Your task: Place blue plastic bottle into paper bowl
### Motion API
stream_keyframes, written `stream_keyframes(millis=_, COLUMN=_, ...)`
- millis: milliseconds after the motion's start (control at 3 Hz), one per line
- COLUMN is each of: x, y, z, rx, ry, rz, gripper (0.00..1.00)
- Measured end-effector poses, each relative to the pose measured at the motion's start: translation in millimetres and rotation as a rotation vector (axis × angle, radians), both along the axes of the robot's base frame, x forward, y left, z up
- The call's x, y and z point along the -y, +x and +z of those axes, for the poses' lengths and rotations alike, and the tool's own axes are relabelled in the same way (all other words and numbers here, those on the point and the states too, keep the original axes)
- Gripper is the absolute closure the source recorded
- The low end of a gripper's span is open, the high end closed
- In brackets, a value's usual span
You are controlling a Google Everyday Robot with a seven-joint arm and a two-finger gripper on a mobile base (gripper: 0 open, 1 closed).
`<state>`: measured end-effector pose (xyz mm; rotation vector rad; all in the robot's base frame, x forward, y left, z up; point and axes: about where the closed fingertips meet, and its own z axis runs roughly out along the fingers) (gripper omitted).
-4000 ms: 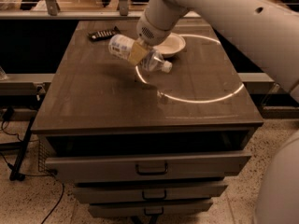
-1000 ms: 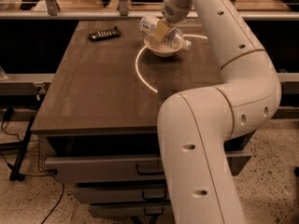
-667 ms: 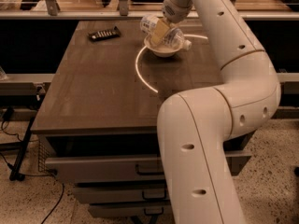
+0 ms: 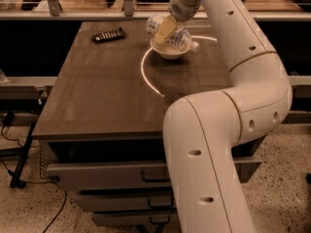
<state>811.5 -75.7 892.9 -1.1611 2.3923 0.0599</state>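
The blue plastic bottle (image 4: 183,39) lies on its side across the paper bowl (image 4: 168,53) at the back of the table, its cap end pointing right past the rim. My gripper (image 4: 165,30) reaches down from the arm at the top and is open at the bottle's left half, right over the bowl. The tan finger (image 4: 166,27) covers part of the label. The bottle rests on the bowl.
A flat black remote-like bar (image 4: 109,34) lies at the table's back left. The brown table (image 4: 102,96) has drawers (image 4: 107,171) below its front edge. My large white arm (image 4: 228,110) fills the right foreground. A shelf rail runs behind the table.
Four seconds ago the gripper held the bottle left of and in front of the bowl; it is now open, and the bottle rests on the bowl. Over the last second the gripper has opened.
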Motion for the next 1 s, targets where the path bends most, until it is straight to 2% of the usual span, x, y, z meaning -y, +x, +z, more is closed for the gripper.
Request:
stream_keyframes(millis=333, x=11.9, y=-10.6, z=31.7, rx=0.052, ry=0.1, rz=0.028, gripper=0.0)
stream_keyframes(millis=667, x=51.5, y=-45.8, z=103.0, rx=0.181, ry=0.308, rz=0.07, gripper=0.0)
stream_keyframes(millis=1000, x=92.6, y=-118.5, z=209.8, rx=0.415, ry=0.474, rz=0.101, gripper=0.0)
